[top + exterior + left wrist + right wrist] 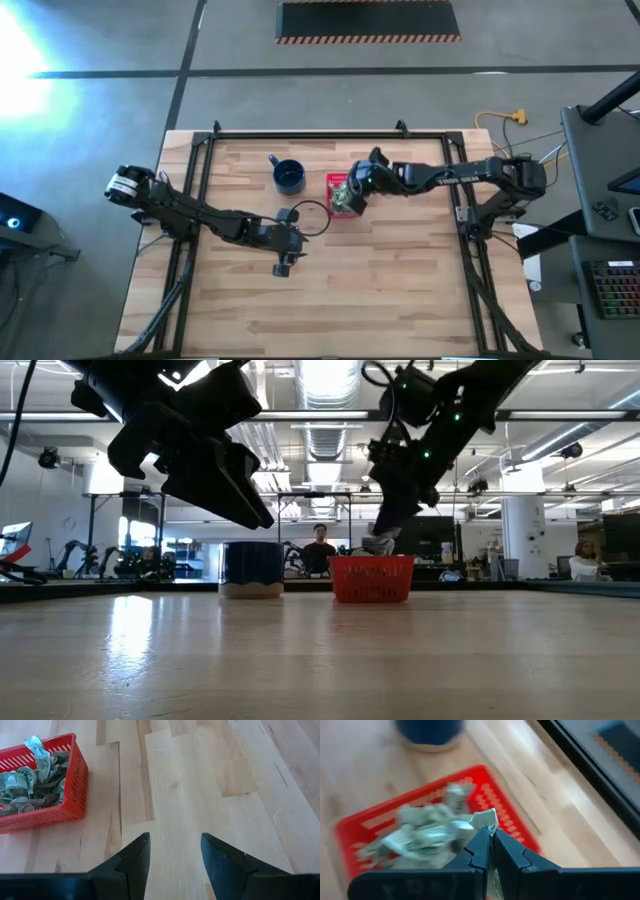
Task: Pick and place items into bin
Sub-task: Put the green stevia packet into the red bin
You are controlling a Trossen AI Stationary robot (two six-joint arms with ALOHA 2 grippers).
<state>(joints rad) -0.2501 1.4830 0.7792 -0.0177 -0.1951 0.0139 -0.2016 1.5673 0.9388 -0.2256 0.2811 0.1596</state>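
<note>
The red basket (333, 183) stands on the table's far middle, right of the dark blue mug (289, 177). Several pale green and whitish wrinkly wrappers (30, 782) lie heaped inside it. My right gripper (491, 834) hovers just above the basket (372, 580), shut on one whitish wrapper (482, 817). In the low view the right gripper (383, 532) slants down over the basket's rim. My left gripper (175, 842) is open over bare wood, nearer the table's near edge than the basket, and touches nothing. No wrappers show on the table outside the basket. My right gripper pinches a whitish wrapper by one crumpled edge (487, 815) between its two shut fingertips. The fingers slant down from the table's right. The piece sticks out past the fingertips, above the heap in the basket; whether it rests on the heap I cannot tell.
The blue mug (251, 568) stands close left of the basket. A black metal frame (300, 136) runs along the table's far, left and right edges. Bare wood (330, 300) spreads over the whole near half. People sit in the room beyond the table.
</note>
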